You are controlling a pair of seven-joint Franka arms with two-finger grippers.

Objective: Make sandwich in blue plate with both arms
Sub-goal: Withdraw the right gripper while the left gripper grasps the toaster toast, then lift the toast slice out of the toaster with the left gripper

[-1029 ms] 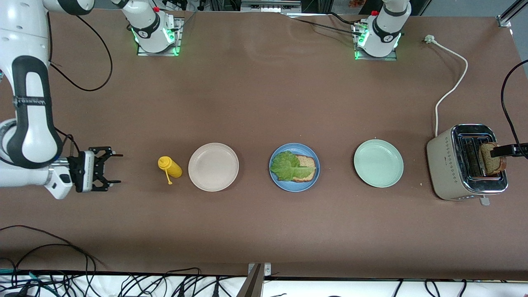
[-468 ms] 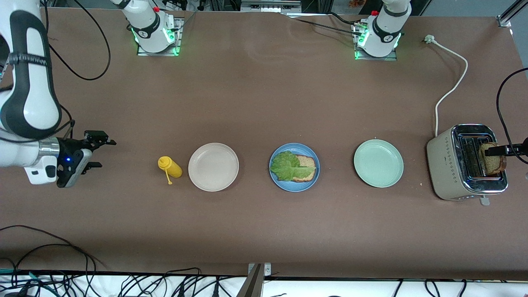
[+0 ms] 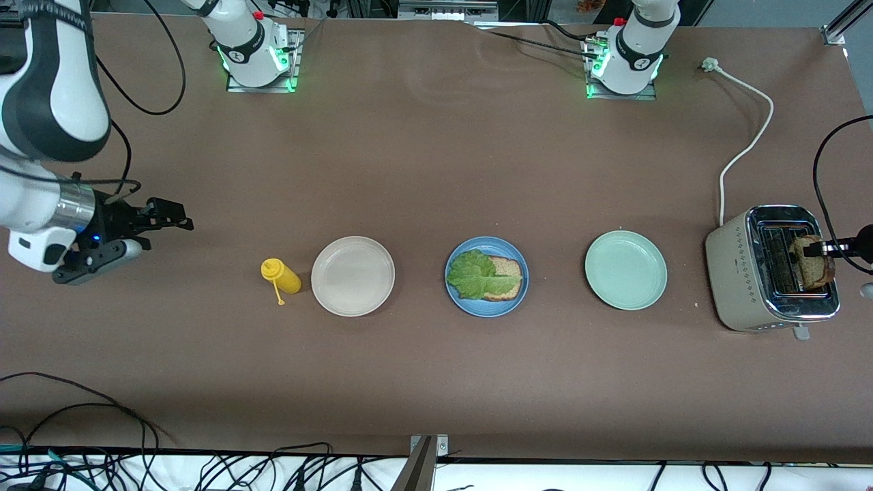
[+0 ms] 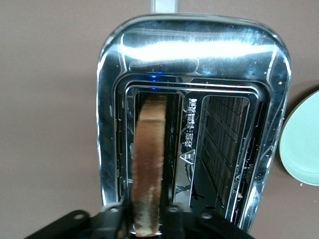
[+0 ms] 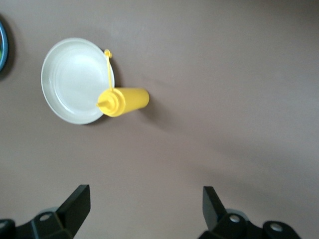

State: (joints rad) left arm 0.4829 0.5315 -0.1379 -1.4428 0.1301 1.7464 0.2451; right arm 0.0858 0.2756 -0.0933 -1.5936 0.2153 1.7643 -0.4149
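Observation:
The blue plate (image 3: pixel 487 301) sits mid-table with a brown bread slice (image 3: pixel 508 273) and a green lettuce leaf (image 3: pixel 472 273) on it. A second bread slice (image 3: pixel 811 267) stands in a slot of the toaster (image 3: pixel 733 273) at the left arm's end of the table. My left gripper (image 3: pixel 818 248) is shut on this slice's top edge; in the left wrist view the slice (image 4: pixel 148 164) stands between the fingers in the toaster (image 4: pixel 194 47). My right gripper (image 3: pixel 179 222) is open and empty over bare table at the right arm's end; the right wrist view shows its fingers (image 5: pixel 79 201) wide apart.
A yellow squeeze bottle (image 3: pixel 280 276) lies beside a beige plate (image 3: pixel 352 275), both also in the right wrist view (image 5: pixel 122 101). A pale green plate (image 3: pixel 625 270) sits between the blue plate and the toaster. The toaster's white cord (image 3: pixel 749 143) runs toward the arms' bases.
My right arm has lifted and swung its gripper up and away from the bottle. The left gripper has come down; the slice looks a little lower in the slot.

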